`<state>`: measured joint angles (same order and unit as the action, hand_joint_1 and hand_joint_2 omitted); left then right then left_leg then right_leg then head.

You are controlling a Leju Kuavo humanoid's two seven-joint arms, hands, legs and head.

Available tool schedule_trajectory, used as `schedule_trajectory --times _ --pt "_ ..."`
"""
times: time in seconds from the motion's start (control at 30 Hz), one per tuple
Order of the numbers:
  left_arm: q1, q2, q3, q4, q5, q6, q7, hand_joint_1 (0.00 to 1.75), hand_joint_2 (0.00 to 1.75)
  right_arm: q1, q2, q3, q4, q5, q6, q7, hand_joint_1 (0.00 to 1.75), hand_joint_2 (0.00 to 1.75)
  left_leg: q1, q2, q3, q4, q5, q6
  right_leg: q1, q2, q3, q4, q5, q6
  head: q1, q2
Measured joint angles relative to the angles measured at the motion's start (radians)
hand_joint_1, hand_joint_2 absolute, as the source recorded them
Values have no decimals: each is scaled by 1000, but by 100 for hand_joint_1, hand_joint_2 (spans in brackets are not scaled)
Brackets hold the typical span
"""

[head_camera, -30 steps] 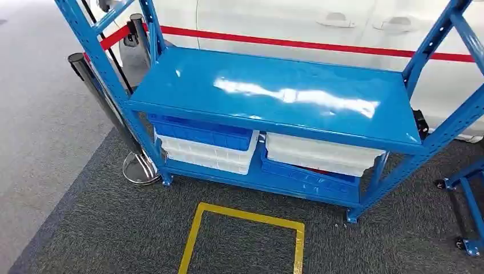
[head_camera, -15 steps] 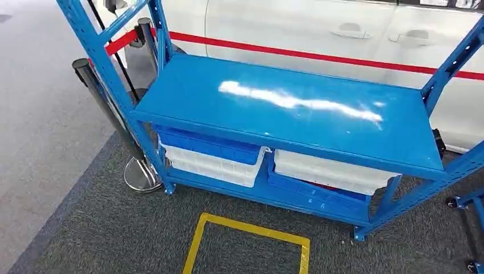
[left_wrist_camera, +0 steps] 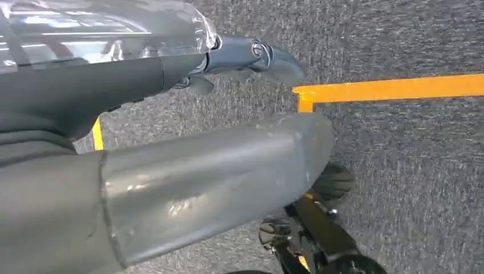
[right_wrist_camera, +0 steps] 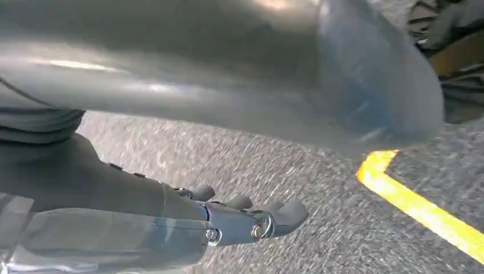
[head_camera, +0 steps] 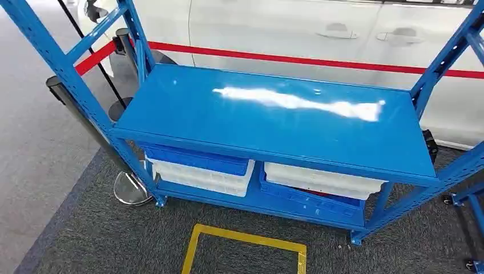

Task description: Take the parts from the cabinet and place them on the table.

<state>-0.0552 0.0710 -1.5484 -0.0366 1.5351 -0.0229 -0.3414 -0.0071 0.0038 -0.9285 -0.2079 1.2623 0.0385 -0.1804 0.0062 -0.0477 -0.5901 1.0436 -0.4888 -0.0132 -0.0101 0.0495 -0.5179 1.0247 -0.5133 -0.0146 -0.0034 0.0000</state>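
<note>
Left hand: we see the left hand [left_wrist_camera: 251, 57] in its wrist view, hanging over dark grey carpet [left_wrist_camera: 411, 171]; its fingers [left_wrist_camera: 282, 63] are extended and apart, and it holds nothing.
Floor marking by left hand: a yellow tape line [left_wrist_camera: 394, 88] lies on the carpet just beyond the fingertips, with a corner close to them.
Cabinet: in the head view we see a blue steel cabinet [head_camera: 274, 114] standing ahead of both hands, well apart from them. Its top shelf is bare and glossy.
Lower shelf, left stack: a blue bin [head_camera: 197, 160] sits on a white bin [head_camera: 200, 178], on the left-hand side of the lower shelf.
Lower shelf, right stack: a white tray [head_camera: 319, 181] sits on a second blue bin [head_camera: 311, 201]; something red shows between them, too hidden for us to identify. We cannot make out the parts themselves.
Floor square: a yellow taped outline [head_camera: 245, 248] lies on the carpet in front of the cabinet.
Surroundings: a stanchion post [head_camera: 85, 120] stands beside the cabinet's left end; a white car [head_camera: 297, 34] is behind it, with a red barrier belt stretched in front of the car.
Right hand: we see the right hand [right_wrist_camera: 245, 220] in its wrist view, hanging over the carpet, fingers extended and slightly spread, empty. A yellow tape line lies near it.
</note>
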Motion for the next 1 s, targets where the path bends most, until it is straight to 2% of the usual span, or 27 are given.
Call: schedule_trajectory --times 0.03,0.07,0.1,0.13,0.17,0.2,0.23,0.27,0.3,0.33,0.37,0.4,0.43,0.47,0.5,0.53,0.6,0.63,0.67,0.7,0.77,0.8,0.83,0.87,0.93,0.97,1.0 --pt "2 1 0 0 0 -2 0 0 0 -7 3 -3 0 -3 1 2 0 0 -1 1 7 1 8 11 -1 9 -7 1 -3 7 0 0" --pt "6 1 0 1 1 -3 2 0 0 -8 4 -6 0 -4 -2 5 0 0 -3 7 3 -1 29 18 -2 15 -4 0 -5 13 0 0" --pt "6 1 0 3 1 -4 3 0 0 -7 6 -8 0 -4 -5 7 0 0 -4 12 9 -3 28 23 -2 19 -1 -5 -5 19 0 0" --pt "1 -1 0 4 2 -6 3 0 0 -7 5 -9 -1 -4 -9 11 0 0 8 17 15 -18 37 33 1 20 1 -3 -10 26 -1 0" --pt "-3 -1 0 5 2 -7 3 0 0 -5 6 -10 -1 -4 -12 12 0 0 5 23 21 -25 39 38 -1 -7 -6 19 -24 28 2 0" --pt "-3 -2 0 6 3 -8 3 0 0 -6 6 -11 -1 -3 -13 13 0 0 5 26 23 -27 38 45 -1 -26 -33 69 -58 29 9 0" --pt "-2 -2 0 6 3 -9 3 0 0 -8 6 -13 -1 -3 -16 13 0 0 3 31 23 -27 36 49 -1 -35 -76 147 -98 31 10 0" --pt "0 -2 0 8 4 -9 3 0 0 -10 6 -14 -1 -3 -17 13 0 0 1 37 23 -27 33 52 -2 -38 -122 228 -131 33 10 0" --pt "0 -2 0 8 4 -10 3 0 0 -10 6 -15 -1 -3 -21 13 0 0 0 41 24 -26 31 53 -3 -40 -159 288 -146 34 10 0" --pt "0 -2 0 8 5 -10 3 0 0 -9 6 -15 -1 -3 -26 13 0 0 -1 42 26 -26 29 54 -3 -42 -175 306 -134 34 10 0" --pt "0 -2 0 8 5 -10 3 0 0 -8 6 -16 -1 -3 -30 14 0 0 -1 42 29 -26 27 53 -3 -43 -166 275 -99 32 10 0" --pt "0 -2 0 8 7 -10 3 0 0 -7 6 -16 -1 -3 -33 16 0 0 -2 42 35 -26 24 52 -3 -44 -133 203 -47 29 11 0" --pt "0 -2 0 8 10 -10 3 0 0 -7 6 -16 -1 -3 -34 18 0 0 -4 42 42 -26 20 50 -2 -44 -87 101 7 22 11 0" --pt "0 -2 0 8 10 -10 3 0 0 -8 6 -17 -2 -3 -34 19 0 0 -4 42 44 -26 17 47 1 -46 -54 31 38 14 11 0" --pt "-2 -5 0 8 10 -11 3 0 0 -10 5 -18 -3 -3 -35 20 0 0 -12 42 44 -21 12 39 9 -51 -43 -1 27 10 10 0" --pt "-2 -5 0 8 11 -11 3 0 0 -12 5 -18 -3 -3 -36 20 0 0 -10 42 44 -23 12 35 7 -50 -44 -2 30 11 9 0" --pt "-2 -5 0 8 11 -11 3 0 0 -11 5 -20 -3 -3 -37 20 0 0 -6 42 46 -27 11 25 11 -48 -44 -2 28 6 10 0" --pt "-2 -5 0 8 11 -11 3 0 0 -11 6 -22 -3 -3 -38 20 0 175 -12 42 50 -27 8 17 4 -48 -39 -13 33 -1 10 0" --pt "-1 -3 0 10 11 -11 3 0 0 -11 9 -22 -3 -3 -39 19 0 175 -5 41 48 -13 -2 13 -1 -51 -33 -19 38 -6 10 0" --pt "-1 -4 0 10 11 -11 3 0 0 -11 9 -23 -3 -3 -41 16 0 175 -4 42 30 28 -32 5 -2 -51 -32 -21 38 -11 3 0" --pt "0 -4 0 10 12 -11 3 0 0 -11 10 -23 -3 -3 -47 8 0 175 2 42 -43 183 -112 -7 -2 -51 -32 -20 36 -15 1 0" --pt "1 -4 0 11 12 -11 3 0 0 -11 11 -24 -3 -3 -48 6 0 175 5 42 -76 252 -136 -13 -2 -51 -32 -20 35 -18 1 0" --pt "3 -4 0 11 12 -11 3 0 0 -11 11 -24 -3 -2 -54 11 0 175 10 42 -92 284 -135 -21 -2 -51 -30 -20 34 -19 0 0" --pt "4 -4 0 11 12 -11 5 0 0 -11 14 -24 -3 -2 -60 17 0 0 16 42 -83 262 -109 -29 -3 -50 -27 -19 32 -20 1 0" --pt "4 -3 0 11 12 -10 6 0 0 -11 18 -25 -3 -5 -71 25 0 0 30 43 -10 111 -21 -45 -8 -49 -21 -12 25 -15 1 0" --pt "3 -4 0 13 12 -10 6 0 0 -12 19 -29 -4 -8 -76 26 0 0 39 44 40 6 24 -57 -8 -48 -22 -2 17 -8 0 0" --pt "3 -10 0 13 12 -10 6 0 0 -12 15 -32 -7 -11 -79 27 0 0 36 37 48 -14 -15 -64 -1 -46 -27 8 11 -1 -8 0"
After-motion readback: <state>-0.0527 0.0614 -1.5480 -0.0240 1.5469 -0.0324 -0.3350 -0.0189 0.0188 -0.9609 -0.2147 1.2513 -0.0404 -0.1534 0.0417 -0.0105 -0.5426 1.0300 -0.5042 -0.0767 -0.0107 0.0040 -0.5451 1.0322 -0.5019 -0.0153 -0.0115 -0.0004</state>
